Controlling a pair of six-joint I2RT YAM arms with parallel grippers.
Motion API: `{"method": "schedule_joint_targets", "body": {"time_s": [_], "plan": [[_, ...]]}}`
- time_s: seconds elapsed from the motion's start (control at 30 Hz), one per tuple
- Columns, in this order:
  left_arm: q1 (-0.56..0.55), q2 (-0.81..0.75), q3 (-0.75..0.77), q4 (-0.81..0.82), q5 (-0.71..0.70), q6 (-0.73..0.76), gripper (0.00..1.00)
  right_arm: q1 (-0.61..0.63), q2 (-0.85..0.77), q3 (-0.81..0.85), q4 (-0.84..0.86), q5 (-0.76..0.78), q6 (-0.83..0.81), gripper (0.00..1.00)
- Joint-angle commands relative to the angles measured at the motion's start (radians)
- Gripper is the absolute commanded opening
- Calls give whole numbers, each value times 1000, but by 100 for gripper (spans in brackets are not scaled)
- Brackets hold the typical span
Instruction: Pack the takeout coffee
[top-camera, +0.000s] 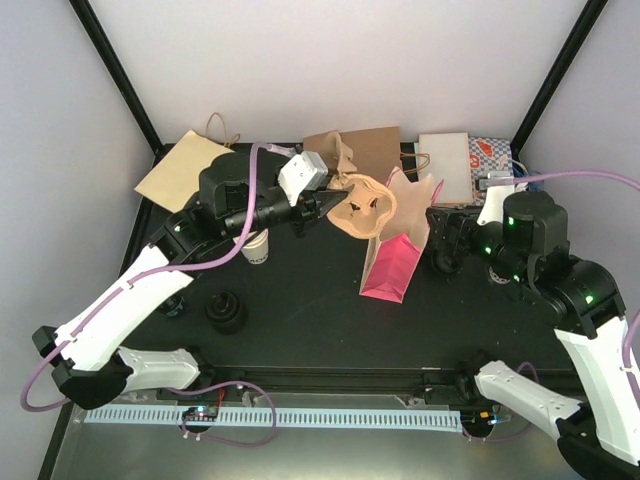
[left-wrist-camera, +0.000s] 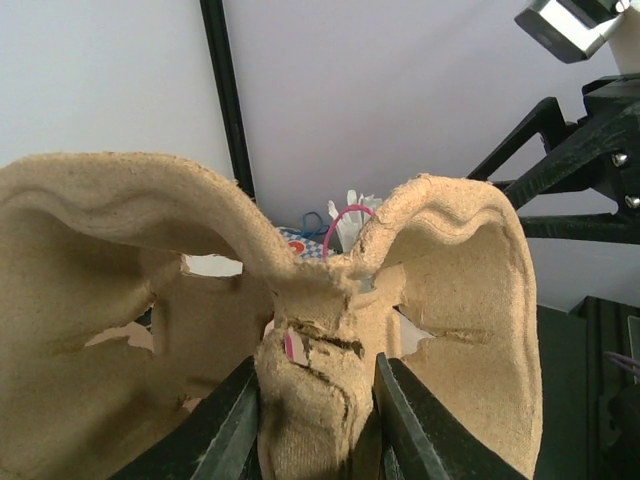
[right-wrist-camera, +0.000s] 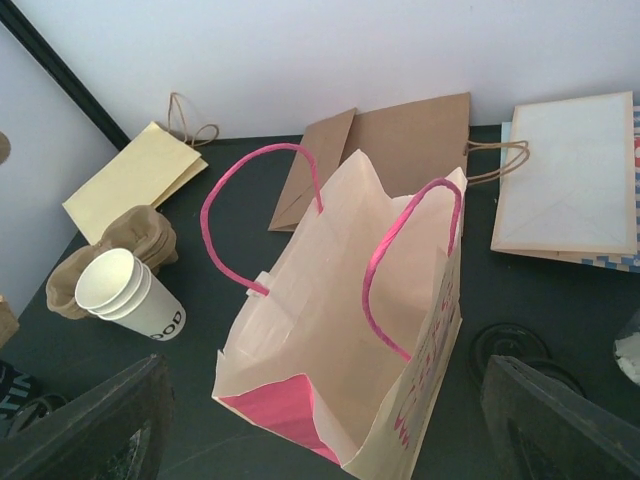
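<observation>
The takeout coffee, a stack of small white paper cups (top-camera: 257, 247) with dark print low on its side, stands on the black table; in the right wrist view this stack (right-wrist-camera: 125, 293) is left of the bag. My left gripper (top-camera: 325, 205) is shut on the central post of a tan pulp cup carrier (left-wrist-camera: 320, 400), held in the air beside the mouth of the bag. The pink-handled paper bag (top-camera: 395, 255) stands open and empty (right-wrist-camera: 340, 340). To the right of the bag my right gripper (top-camera: 445, 240) stands open, with nothing between its fingers (right-wrist-camera: 100, 420).
Flat paper bags lie along the back: a yellow one (top-camera: 185, 165), a brown one (top-camera: 370, 150), a white one (top-camera: 445, 165). A stack of black lids (top-camera: 226, 310) sits front left. More pulp carriers (right-wrist-camera: 125, 240) lie behind the cups. A black lid (right-wrist-camera: 510, 345) lies right of the bag.
</observation>
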Motion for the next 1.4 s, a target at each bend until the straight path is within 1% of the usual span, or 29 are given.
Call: {"method": "schedule_joint_targets", "body": {"time_s": [0.0,0.2,0.33,0.53,0.6,0.7,0.77,0.9,1.03,1.1,1.2,1.37], "plan": [[-5,-35,-13,69,-4,39,29,-4,6,-18,22,9,-4,87],[-8,-40,-46,98,5,34,27,-5,-2,-20,35,2,-3,86],[-8,-57,-63,116,-16,31,26,-4,-12,-13,41,-23,1,87],[-9,-70,-93,161,8,60,26,-5,3,-18,37,37,-7,87],[-9,-64,-89,175,11,64,25,-4,25,-5,15,76,-11,86],[-17,-47,-85,230,38,74,24,-4,64,30,-20,91,-13,86],[-26,-24,-69,275,60,100,24,-5,75,39,-28,107,-14,86],[-34,48,-22,316,104,187,24,-5,87,41,-31,152,-23,86],[-39,119,-6,407,163,185,23,-6,120,42,-34,190,-8,85],[-59,141,-3,448,185,184,23,-8,119,29,-19,180,6,85],[-81,175,14,466,182,192,24,-11,107,21,-14,162,18,85],[-103,223,29,482,184,210,23,-11,73,24,-29,201,20,85]]}}
